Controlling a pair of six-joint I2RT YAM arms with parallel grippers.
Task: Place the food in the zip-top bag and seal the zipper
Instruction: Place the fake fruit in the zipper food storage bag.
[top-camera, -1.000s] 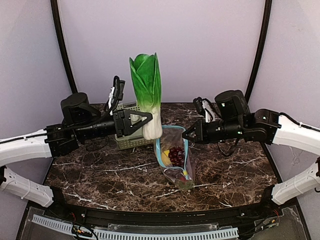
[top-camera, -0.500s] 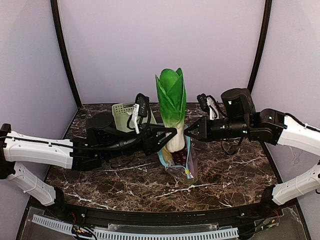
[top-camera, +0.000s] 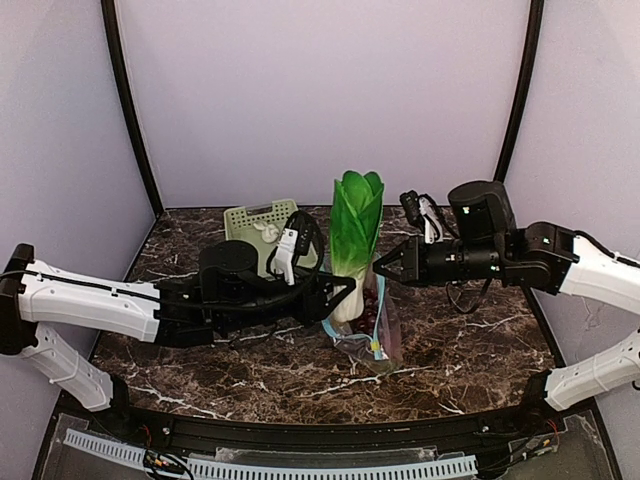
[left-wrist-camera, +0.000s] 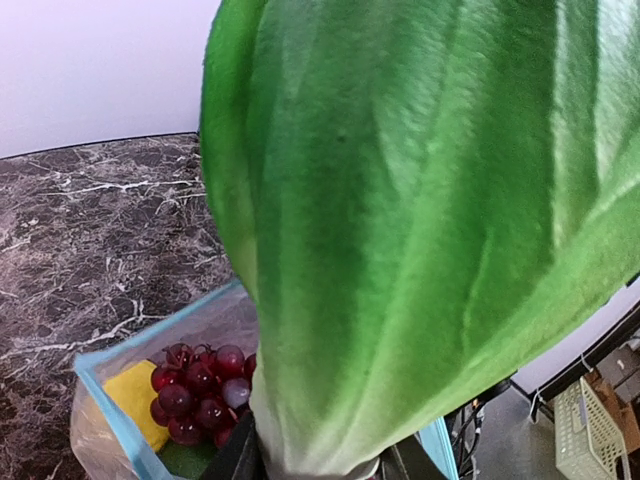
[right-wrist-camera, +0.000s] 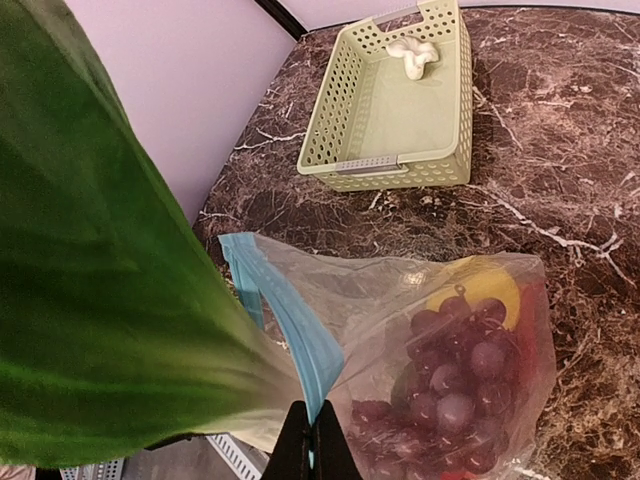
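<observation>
My left gripper (top-camera: 338, 292) is shut on the white stem of the green bok choy (top-camera: 354, 232), held upright with its base in the mouth of the clear zip-top bag (top-camera: 368, 330). The bok choy fills the left wrist view (left-wrist-camera: 420, 220). My right gripper (top-camera: 381, 271) is shut on the light blue zipper strip (right-wrist-camera: 300, 345) and holds the bag's mouth open. Purple grapes (right-wrist-camera: 455, 385) and a yellow lemon (right-wrist-camera: 480, 285) lie inside the bag. White garlic (right-wrist-camera: 412, 55) lies in the pale green basket (right-wrist-camera: 360, 165).
The pale green slotted basket (top-camera: 252, 222) stands at the back left of the dark marble table (top-camera: 200, 360). Black frame posts (top-camera: 128, 110) rise at both back corners against the lilac walls.
My left arm has swung right and down, carrying the bok choy from beside the basket to the bag's mouth. My right gripper has kept hold of the zipper strip.
</observation>
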